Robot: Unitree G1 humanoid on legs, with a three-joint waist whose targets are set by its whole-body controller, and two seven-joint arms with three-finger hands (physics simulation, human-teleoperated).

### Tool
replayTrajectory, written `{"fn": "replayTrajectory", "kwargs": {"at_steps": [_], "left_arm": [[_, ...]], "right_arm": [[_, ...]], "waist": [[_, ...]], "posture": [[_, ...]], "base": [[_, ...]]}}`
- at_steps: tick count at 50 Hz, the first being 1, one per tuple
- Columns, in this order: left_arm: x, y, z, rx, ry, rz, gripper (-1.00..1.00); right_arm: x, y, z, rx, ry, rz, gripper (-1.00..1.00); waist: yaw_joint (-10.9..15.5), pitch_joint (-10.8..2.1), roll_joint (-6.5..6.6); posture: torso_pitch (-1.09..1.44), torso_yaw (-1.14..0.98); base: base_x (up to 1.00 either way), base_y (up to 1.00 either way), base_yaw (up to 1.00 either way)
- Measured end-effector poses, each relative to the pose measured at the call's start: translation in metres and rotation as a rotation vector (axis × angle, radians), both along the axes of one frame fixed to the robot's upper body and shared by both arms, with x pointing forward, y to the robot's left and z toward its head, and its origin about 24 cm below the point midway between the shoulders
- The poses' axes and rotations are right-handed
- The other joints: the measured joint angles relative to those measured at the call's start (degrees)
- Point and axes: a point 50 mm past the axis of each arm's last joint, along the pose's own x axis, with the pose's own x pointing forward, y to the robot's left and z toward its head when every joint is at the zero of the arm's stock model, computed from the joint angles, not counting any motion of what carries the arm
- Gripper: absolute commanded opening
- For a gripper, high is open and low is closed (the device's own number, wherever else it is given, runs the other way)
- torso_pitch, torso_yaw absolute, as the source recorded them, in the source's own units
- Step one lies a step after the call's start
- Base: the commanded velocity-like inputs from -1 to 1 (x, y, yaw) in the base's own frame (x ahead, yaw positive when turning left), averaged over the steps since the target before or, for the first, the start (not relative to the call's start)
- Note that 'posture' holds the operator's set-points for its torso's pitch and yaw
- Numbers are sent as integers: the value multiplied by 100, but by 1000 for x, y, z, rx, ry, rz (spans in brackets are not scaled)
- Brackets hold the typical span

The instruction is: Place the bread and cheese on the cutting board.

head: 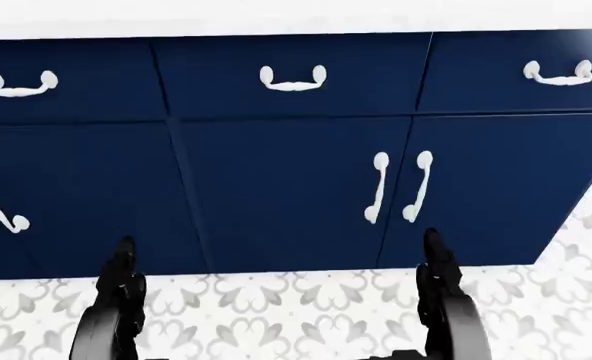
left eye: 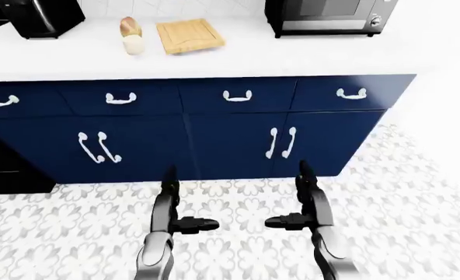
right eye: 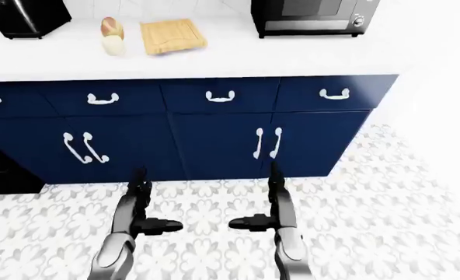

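cutting board (left eye: 189, 35) bare | bread (left eye: 130, 26) beside | left hand (left eye: 185, 222), right hand (left eye: 288, 220) spread, empty

A microwave (left eye: 329, 16) and a black appliance (left eye: 42, 16) sit on the white counter (left eye: 292, 58) above navy cabinets (left eye: 214, 134).

Worktop (left eye: 292, 58): white, running across the top of the left-eye view. Cutting board (left eye: 189, 35): light wood, lying flat and bare. Bread (left eye: 130, 26): just left of the board. Cheese (left eye: 133, 44): touching the bread, left of the board. Microwave (left eye: 329, 16): right of the board. Black appliance (left eye: 42, 16): well left of the board.
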Motion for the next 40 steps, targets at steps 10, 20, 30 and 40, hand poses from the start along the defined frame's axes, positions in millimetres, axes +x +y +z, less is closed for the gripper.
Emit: {"fn": "replayTrajectory", "kwargs": {"at_steps": [10, 20, 30, 40], "left_arm": [[12, 8, 41, 24, -122, 22, 100], [23, 22, 108, 53, -266, 40, 100], [33, 25, 149, 70, -329, 26, 100], [47, 18, 186, 73, -419, 10, 100]], "right_arm": [[25, 9, 70, -43, -214, 46, 100], [33, 17, 118, -119, -284, 110, 100], [33, 13, 141, -182, -343, 113, 100], [34, 8, 202, -227, -467, 107, 100]], "waist": [[55, -338, -24], [50, -391, 15], [44, -371, 48], [-71, -216, 418]], "posture": [[0, 0], [0, 0], [0, 0], [0, 0]], "base": [[0, 0, 0], [0, 0, 0], [3, 3, 0], [33, 23, 0]]}}
